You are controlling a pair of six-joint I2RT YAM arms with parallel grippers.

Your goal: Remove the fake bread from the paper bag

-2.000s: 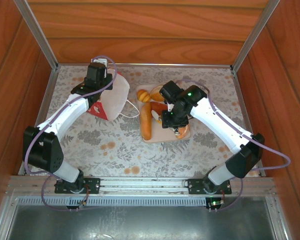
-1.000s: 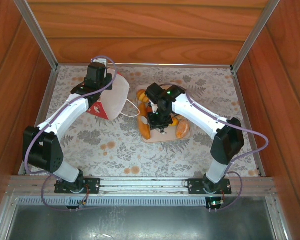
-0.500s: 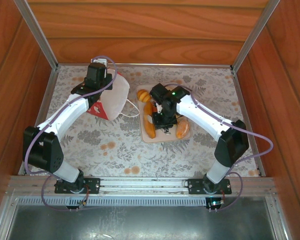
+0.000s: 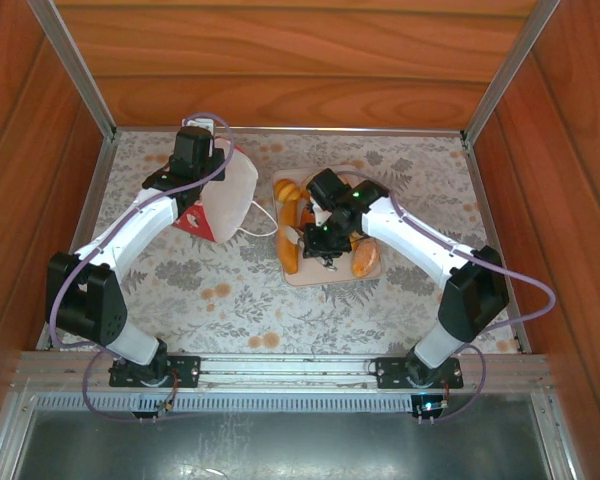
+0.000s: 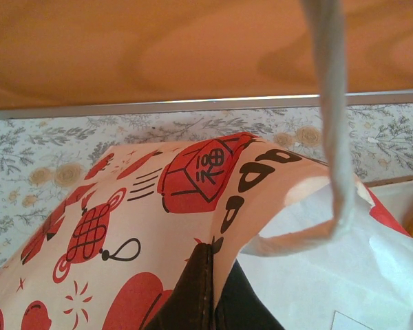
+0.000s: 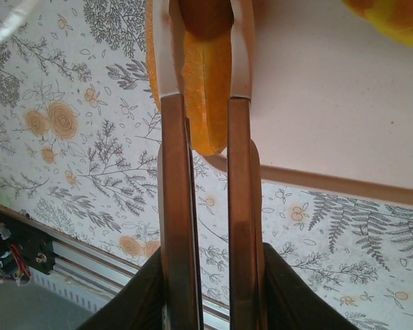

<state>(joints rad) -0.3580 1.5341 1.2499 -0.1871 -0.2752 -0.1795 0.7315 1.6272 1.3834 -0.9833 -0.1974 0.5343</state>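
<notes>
Right fingers (image 6: 177, 179) pinch tongs, their tips by the long loaf (image 6: 205, 117) at the tray (image 6: 330, 103) edge. It looks light, stiff, glossy-slick, so a mid-body grip seems safest. Left fingers (image 5: 193, 295) clamp the rim of the paper bag (image 5: 124, 206).

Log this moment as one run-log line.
left gripper: shut on paper bag edge | right gripper: shut on tongs, tips at long loaf, its end inside the tray edge | roll: on tray

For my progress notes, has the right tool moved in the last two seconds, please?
Yes. The right tool went left over the tray, from its right side to the long loaf on its left.
</notes>
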